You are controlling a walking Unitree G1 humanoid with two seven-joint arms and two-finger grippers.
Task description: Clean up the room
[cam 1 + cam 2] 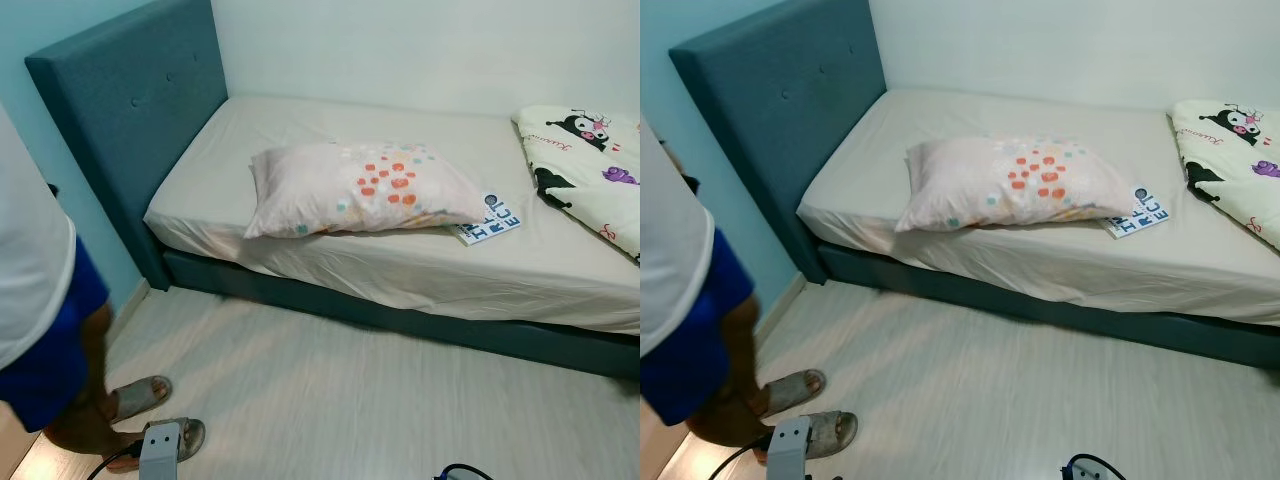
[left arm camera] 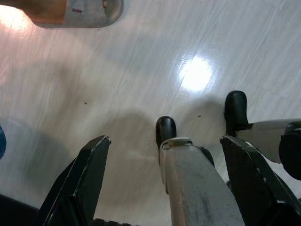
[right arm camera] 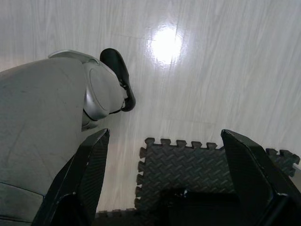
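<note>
Both arms hang idle over floor (image 2: 141, 70), jaws spread, empty. Pillow (image 1: 365, 188) askew mid-bed, covering book (image 1: 490, 219): likely needs straightening.

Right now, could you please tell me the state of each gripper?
Left gripper: open, holding nothing, hanging above the floor.
Right gripper: open, holding nothing, above the floor and a foam mat.

Even soft indoor light, head views sharp. Overhead lamp glare spots on glossy floor (image 2: 196, 74) in both wrist views. Soft shadows below; black fingers (image 3: 89, 179) underexposed.
</note>
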